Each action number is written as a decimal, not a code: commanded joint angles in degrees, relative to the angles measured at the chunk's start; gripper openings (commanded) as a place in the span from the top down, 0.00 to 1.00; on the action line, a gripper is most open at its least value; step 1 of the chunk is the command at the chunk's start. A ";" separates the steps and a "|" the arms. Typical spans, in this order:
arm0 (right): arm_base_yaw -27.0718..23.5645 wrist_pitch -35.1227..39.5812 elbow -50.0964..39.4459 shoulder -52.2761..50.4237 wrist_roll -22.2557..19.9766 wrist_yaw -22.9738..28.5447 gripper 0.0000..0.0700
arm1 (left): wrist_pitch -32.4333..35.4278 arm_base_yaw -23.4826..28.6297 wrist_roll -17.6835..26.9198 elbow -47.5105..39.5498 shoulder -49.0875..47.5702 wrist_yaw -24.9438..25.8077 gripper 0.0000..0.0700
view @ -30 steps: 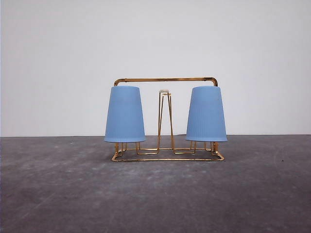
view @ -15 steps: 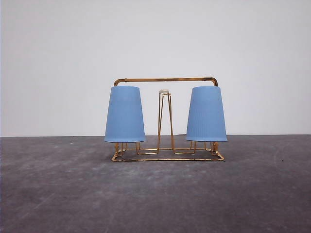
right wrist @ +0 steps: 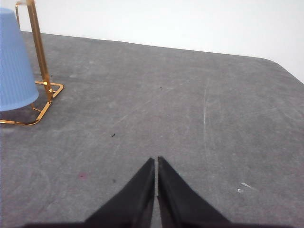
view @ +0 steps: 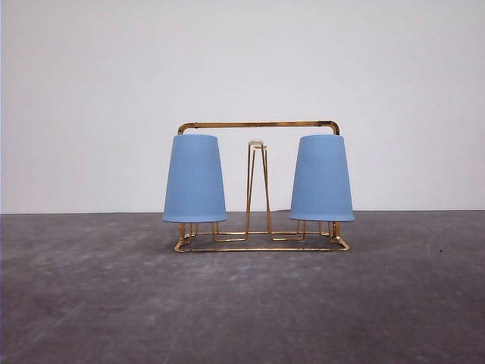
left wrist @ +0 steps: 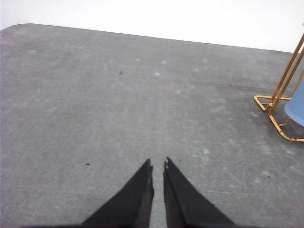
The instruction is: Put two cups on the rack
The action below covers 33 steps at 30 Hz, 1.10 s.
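A gold wire rack stands on a dark grey table in front of a plain white wall, seen from the front. The rack has a rectangular base frame, a rounded bar across the top and a narrow upright prong with a white tip at its centre. 2 light-blue ribbed cups sit upside down on the rack, mouths facing down and narrow bases up. The left cup hangs over the left end of the frame and the right cup over the right end, with the central prong bare between them. Both cups look upright and level, their rims just above the base wires.

In the left wrist view, the left gripper hovers over bare table with its 2 black fingers drawn nearly together, only a thin slit between the tips, holding nothing. A corner of the rack and the edge of a blue cup appear off to one side, well apart from the fingers.

In the right wrist view, the right gripper likewise has its 2 black fingers pressed almost tip to tip and holds nothing. A blue cup on the rack's corner post sits well away from it
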 commanded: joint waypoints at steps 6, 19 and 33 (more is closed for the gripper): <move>0.09 0.63 -0.24 -0.09 0.81 0.22 0.99 | -0.17 0.04 -0.46 -0.83 -0.11 -0.09 0.97; 0.09 0.63 -0.24 -0.09 0.81 0.22 0.99 | -0.17 0.04 -0.46 -0.83 -0.11 -0.09 0.97; 0.09 0.63 -0.24 -0.09 0.81 0.22 0.99 | -0.17 0.04 -0.46 -0.83 -0.11 -0.09 0.97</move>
